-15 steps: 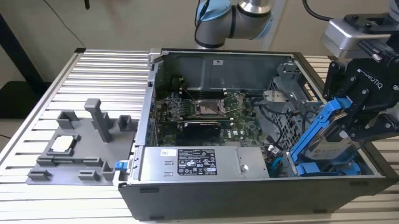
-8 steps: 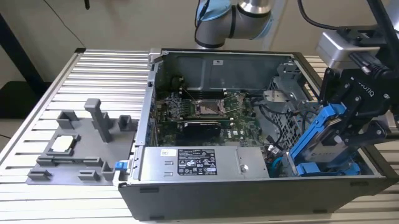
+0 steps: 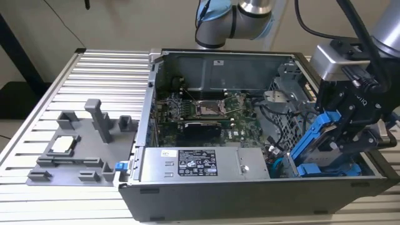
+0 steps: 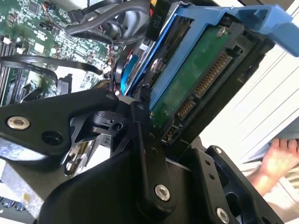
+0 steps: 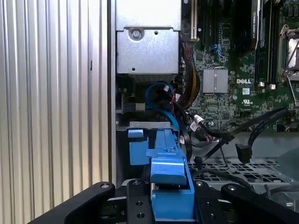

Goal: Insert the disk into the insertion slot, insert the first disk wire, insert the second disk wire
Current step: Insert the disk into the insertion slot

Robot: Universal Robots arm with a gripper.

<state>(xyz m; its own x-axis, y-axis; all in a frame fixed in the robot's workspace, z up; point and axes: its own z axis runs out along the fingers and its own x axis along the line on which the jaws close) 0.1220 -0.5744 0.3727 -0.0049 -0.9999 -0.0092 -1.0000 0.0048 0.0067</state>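
The gripper (image 3: 340, 140) is clamped on the disk (image 3: 314, 136), held tilted over the case (image 3: 250, 199) edge. Black cables (image 5: 261, 123) lie close beside it; a bare foot is nearby.

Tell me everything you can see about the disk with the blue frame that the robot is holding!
The disk is a flat rectangular drive in a bright blue plastic carrier with long rails. In the second wrist view, its underside shows a green circuit board with rows of gold connector pins. The gripper is clamped on it, holding it tilted over the corner of the computer case at the exterior view's right, above another blue carrier. It is not yet in a slot.
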